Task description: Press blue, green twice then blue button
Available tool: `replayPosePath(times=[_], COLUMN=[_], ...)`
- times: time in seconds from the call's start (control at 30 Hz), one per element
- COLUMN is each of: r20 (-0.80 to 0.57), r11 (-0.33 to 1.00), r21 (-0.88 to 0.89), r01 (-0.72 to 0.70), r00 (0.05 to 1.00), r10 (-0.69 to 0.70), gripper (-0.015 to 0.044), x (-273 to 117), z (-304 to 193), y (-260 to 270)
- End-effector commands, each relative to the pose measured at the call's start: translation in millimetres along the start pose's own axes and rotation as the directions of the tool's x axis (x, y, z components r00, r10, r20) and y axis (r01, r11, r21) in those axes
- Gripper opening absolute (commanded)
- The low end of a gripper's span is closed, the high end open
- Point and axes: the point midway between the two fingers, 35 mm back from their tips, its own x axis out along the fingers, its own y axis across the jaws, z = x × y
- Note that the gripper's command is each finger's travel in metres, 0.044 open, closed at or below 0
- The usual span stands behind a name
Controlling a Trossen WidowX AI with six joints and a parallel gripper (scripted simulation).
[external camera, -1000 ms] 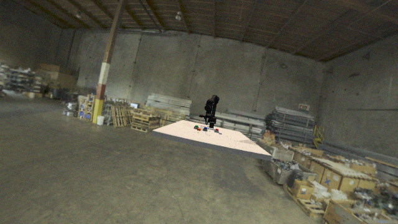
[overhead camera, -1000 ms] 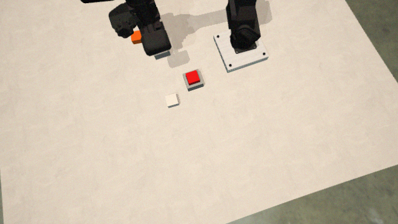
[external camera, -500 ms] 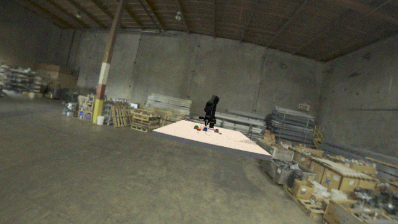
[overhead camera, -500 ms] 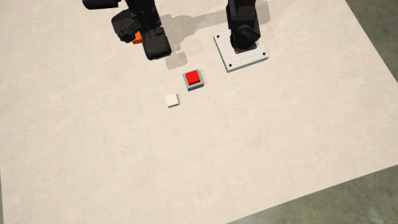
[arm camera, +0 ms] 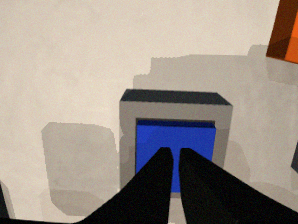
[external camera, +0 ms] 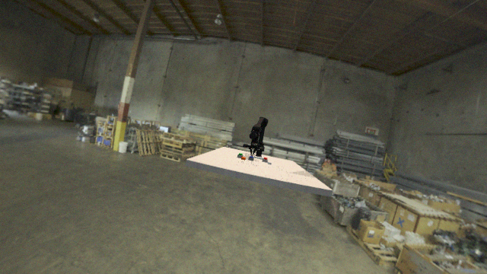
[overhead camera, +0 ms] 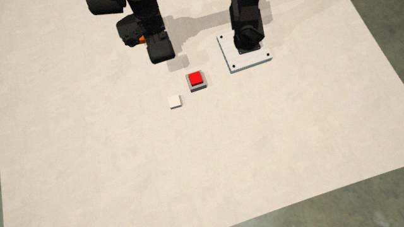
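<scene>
The blue button is under my gripper, whose fingers are shut with nothing between them. The fingertips are over the middle of the blue cap and appear to touch it. The cap looks sunk nearly level with its grey housing. In the top view the arm hides the blue and green buttons and the fingertips. The green button is small in the exterior view, beyond the orange block; only a dark edge of a housing shows at the right of the wrist view.
A red button stands between the arm's base plate and a white block. An orange block lies close to the blue button, partly hidden by the arm in the top view.
</scene>
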Motion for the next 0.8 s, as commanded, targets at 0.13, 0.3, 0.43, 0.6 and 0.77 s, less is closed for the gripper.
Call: replayPosePath(times=[0.13, 0.3, 0.43, 0.6, 0.77], r20=[-0.006, -0.006, -0.005, -0.006, -0.004], r11=[1.000, 1.000, 1.000, 1.000, 1.000], r21=[0.000, 0.000, 0.000, 0.000, 0.001], r01=[0.002, 0.002, 0.001, 0.002, -0.005], r00=[1.000, 1.000, 1.000, 1.000, 1.000], r10=[-0.002, -0.002, -0.001, -0.002, 0.005], gripper=[0.0020, 0.0020, 0.0020, 0.0020, 0.0151], x=[1.7, 1.7, -21.8, -32.6, -44.0], z=[-1.6, -1.6, -0.6, -1.3, 18.8], y=[-0.1, -0.1, -0.1, -0.1, 40.3])
